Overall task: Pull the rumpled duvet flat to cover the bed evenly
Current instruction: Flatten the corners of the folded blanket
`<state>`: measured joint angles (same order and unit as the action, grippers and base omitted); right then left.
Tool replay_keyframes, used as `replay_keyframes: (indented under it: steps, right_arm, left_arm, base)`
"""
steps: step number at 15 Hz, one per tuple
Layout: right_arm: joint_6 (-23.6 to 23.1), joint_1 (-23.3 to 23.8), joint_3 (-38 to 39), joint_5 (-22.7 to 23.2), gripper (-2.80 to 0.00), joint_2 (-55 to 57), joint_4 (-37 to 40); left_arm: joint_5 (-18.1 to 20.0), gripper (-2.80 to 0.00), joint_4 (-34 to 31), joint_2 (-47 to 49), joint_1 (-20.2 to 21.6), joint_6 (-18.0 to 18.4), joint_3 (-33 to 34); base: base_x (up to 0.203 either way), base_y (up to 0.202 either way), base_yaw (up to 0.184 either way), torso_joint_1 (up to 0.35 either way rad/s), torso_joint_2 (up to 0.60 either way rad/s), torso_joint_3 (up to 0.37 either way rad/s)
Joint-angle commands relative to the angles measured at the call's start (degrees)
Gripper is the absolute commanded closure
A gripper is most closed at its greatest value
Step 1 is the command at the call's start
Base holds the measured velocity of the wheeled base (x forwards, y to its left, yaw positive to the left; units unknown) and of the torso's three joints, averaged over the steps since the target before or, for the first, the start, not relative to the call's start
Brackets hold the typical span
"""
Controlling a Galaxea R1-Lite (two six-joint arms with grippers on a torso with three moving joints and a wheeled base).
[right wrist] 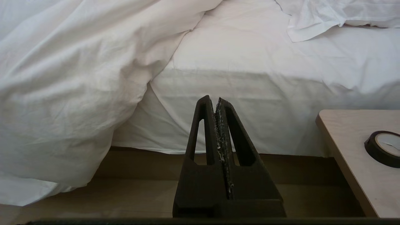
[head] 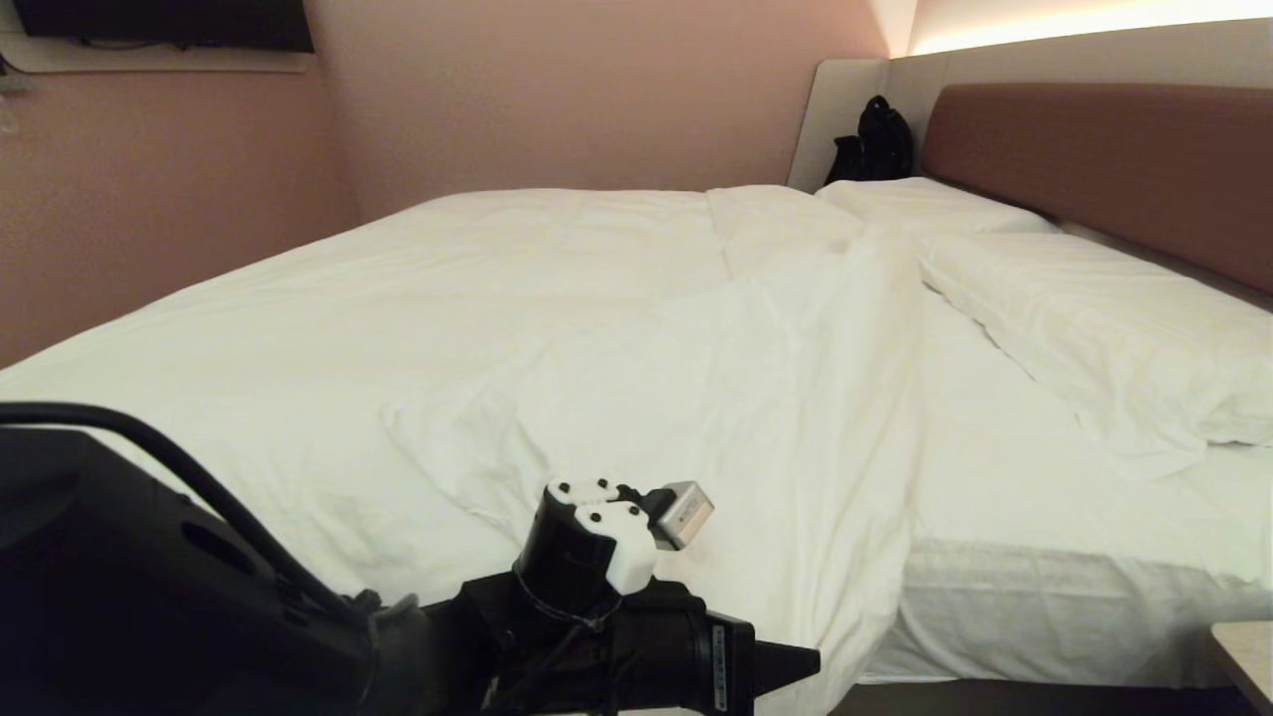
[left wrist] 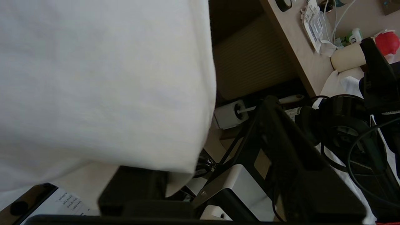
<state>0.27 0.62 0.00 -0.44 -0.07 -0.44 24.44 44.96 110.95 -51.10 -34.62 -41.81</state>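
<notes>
The left hand point(left wrist: 150, 193) sits at the duvet point(head: 557, 328) edge, grip unclear; right hand point(right wrist: 217, 125) pressed together. Next, I judge: draw the duvet toward the pillows point(head: 1094, 318).

Counted in view: one bed point(head: 1044, 597) with one reddish-brown headboard point(head: 1104, 159). One white duvet point(head: 557, 328) lies on it. Two white pillows: the nearer point(head: 1104, 338) and the farther point(head: 925, 204). One black bag point(head: 875, 139) stands in the corner. One counter point(right wrist: 350, 162) carries one roll of black tape point(right wrist: 384, 147). One wall-mounted screen point(head: 164, 22).
</notes>
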Motion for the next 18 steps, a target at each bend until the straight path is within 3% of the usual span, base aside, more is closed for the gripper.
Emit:
replay_keyframes:
  steps: [1, 3, 9, 12, 14, 18]
  right_arm:
    - [0.00, -0.01, 0.00, 0.00, 0.00, 0.07, 0.00]
    - [0.00, -0.01, 0.00, 0.00, 0.00, 0.07, 0.00]
    - [0.00, -0.01, 0.00, 0.00, 0.00, 0.07, 0.00]
    - [0.00, -0.01, 0.00, 0.00, 0.00, 0.07, 0.00]
    - [0.00, -0.01, 0.00, 0.00, 0.00, 0.07, 0.00]
    - [0.00, -0.01, 0.00, 0.00, 0.00, 0.07, 0.00]
  left_arm:
    - [-0.10, -2.80, 0.39, -0.38, 0.04, -0.27, 0.33]
    - [-1.79, -2.80, 0.39, -2.10, 0.04, 0.08, 2.87]
    - [-15.27, -2.80, 0.42, -12.37, 1.68, 4.78, 15.46]
    - [-25.41, -2.80, 0.41, -17.52, 5.44, 9.17, 17.76]
    - [-29.70, -2.80, 0.42, -19.92, 8.75, 11.96, 17.97]
    - [-30.79, -2.80, 0.39, -25.09, 18.62, 15.49, 17.30]
  base:
    - [0.000, 0.000, 0.000, 0.000, 0.00, 0.000]
    - [0.000, 0.000, 0.000, 0.000, 0.00, 0.000]
    - [0.000, 0.000, 0.000, 0.000, 0.00, 0.000]
    - [0.000, 0.000, 0.000, 0.000, 0.00, 0.000]
    - [0.000, 0.000, 0.000, 0.000, 0.00, 0.000]
    - [0.000, 0.000, 0.000, 0.000, 0.00, 0.000]
